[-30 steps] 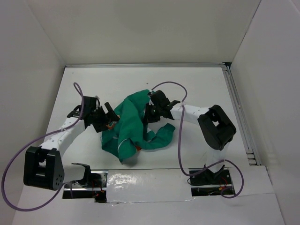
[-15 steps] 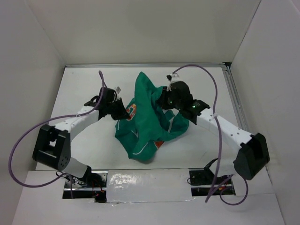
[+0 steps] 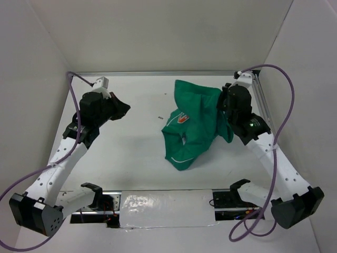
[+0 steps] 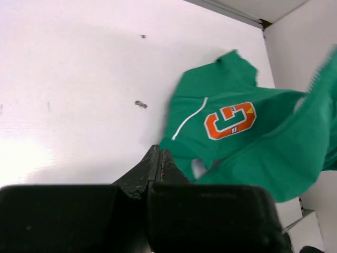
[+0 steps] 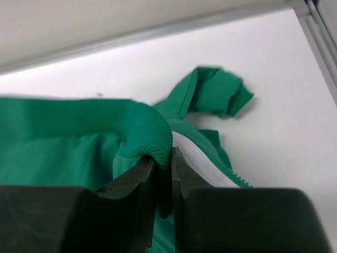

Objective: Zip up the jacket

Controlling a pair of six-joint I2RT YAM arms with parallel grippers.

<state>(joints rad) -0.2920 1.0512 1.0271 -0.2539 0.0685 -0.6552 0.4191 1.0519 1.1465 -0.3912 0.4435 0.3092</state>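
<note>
The right pincer (image 5: pixel 164 164) pinches a ribbed edge of the jacket (image 3: pixel 192 129) and holds it up. The rest of the cloth hangs and bunches on the table (image 3: pixel 131 153) to the pincer's left. The rail (image 3: pixel 263 113) runs close on its other side. The left pincer (image 4: pixel 158 164) is pressed together tip to tip, well apart from the jacket, with open table between them.

Orange letter "C" on a patch (image 4: pixel 230 120), green jacket (image 4: pixel 210 92) chest
</note>
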